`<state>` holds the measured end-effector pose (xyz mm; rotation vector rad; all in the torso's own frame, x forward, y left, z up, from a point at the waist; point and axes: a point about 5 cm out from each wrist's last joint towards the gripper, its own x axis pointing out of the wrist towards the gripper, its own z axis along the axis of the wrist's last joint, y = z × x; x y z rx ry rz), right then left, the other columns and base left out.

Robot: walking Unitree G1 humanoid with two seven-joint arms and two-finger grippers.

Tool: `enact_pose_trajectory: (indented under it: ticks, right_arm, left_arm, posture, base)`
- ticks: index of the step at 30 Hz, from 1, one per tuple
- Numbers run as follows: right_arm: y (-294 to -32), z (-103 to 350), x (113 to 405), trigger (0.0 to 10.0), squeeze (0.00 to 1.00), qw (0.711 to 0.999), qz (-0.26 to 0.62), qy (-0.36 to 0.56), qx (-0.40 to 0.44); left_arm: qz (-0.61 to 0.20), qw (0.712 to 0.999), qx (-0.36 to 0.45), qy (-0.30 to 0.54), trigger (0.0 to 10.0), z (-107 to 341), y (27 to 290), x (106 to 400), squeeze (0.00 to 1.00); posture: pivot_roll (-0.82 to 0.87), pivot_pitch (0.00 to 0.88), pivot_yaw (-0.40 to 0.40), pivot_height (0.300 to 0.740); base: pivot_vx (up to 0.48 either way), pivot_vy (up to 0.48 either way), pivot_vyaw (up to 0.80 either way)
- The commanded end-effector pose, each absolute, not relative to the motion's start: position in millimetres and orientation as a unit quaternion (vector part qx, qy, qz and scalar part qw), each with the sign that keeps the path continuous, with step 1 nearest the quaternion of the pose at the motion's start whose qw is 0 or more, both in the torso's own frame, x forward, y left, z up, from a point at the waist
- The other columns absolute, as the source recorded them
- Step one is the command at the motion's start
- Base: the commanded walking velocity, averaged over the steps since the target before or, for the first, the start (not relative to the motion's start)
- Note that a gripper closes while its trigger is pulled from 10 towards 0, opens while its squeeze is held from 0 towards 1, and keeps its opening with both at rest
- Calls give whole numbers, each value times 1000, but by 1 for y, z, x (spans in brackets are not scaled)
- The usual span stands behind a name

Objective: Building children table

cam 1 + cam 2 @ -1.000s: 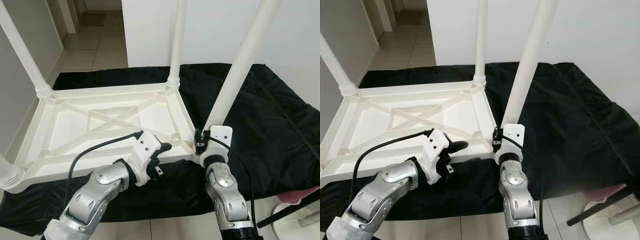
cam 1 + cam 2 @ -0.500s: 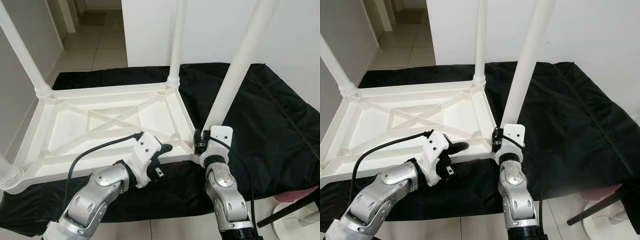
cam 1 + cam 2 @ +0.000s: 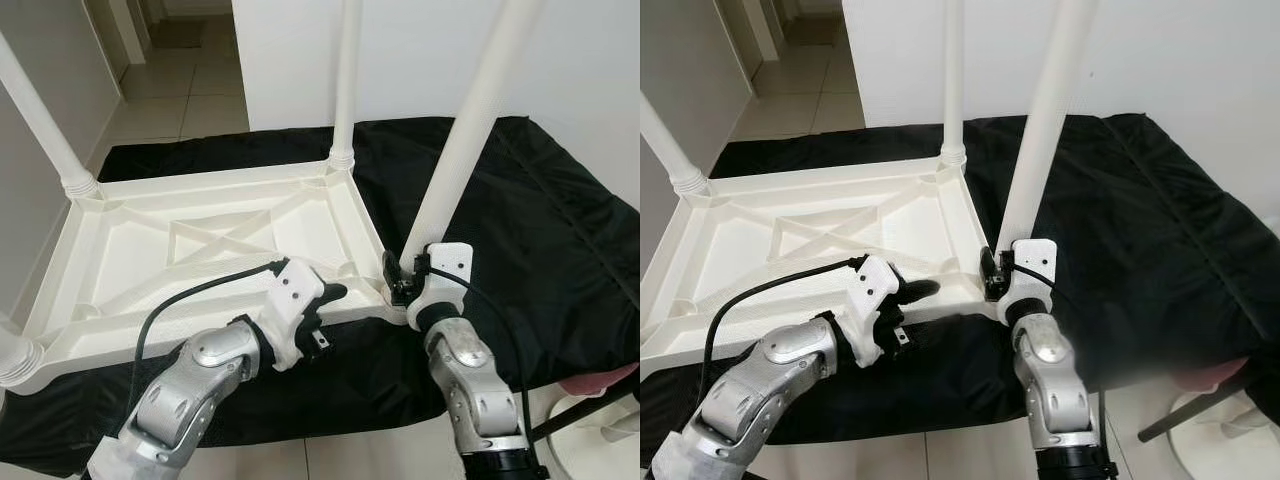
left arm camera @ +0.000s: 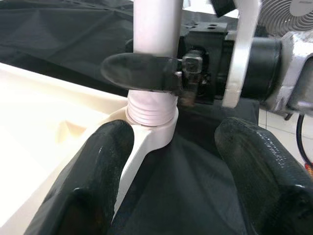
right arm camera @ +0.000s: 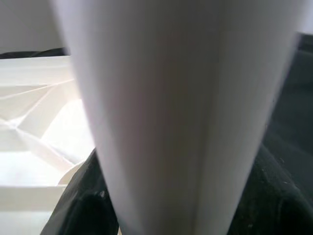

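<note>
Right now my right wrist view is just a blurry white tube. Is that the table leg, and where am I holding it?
Observer: Yes. The right gripper is clamped on the table leg low down, just above its threaded collar.
Operator: Is the collar in its socket?
Observer: It sits in a corner of the upturned tabletop; how deep, I cannot tell.
Operator: And the left gripper?
Observer: The left gripper is open at the tabletop's near rim, pointing at that same corner.
</note>
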<state>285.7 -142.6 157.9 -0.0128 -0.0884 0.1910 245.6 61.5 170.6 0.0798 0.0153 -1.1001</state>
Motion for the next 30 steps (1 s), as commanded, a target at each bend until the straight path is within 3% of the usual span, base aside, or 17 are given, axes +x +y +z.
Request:
enact_pose_trajectory:
  ticks: [1, 13, 25, 30]
  right_arm:
    - [-139, 159, 284, 10000, 0, 992, 117, -51, -1]
    - [-158, 164, 292, 10000, 0, 981, 177, -69, -36]
    - [-163, 166, 291, 10000, 0, 966, 241, -68, -61]
    - [-169, 164, 293, 10000, 0, 960, 261, -59, -77]
  left_arm:
    - [-540, 841, 40, 18, 10000, 169, 62, 245, 0]
    - [-542, 838, 59, 19, 10000, 174, 70, 258, 0]
    - [-565, 823, 47, 27, 10000, 173, 66, 252, 0]
    - [-595, 802, 46, 30, 10000, 172, 64, 243, 0]
  posture:
    - [-29, 47, 38, 740]
    - [-64, 93, 66, 740]
    - [-97, 131, 63, 740]
    - [-109, 112, 54, 740]
  base:
    - [0, 0, 0]
    - [0, 0, 0]
    - [0, 0, 0]
    - [0, 0, 0]
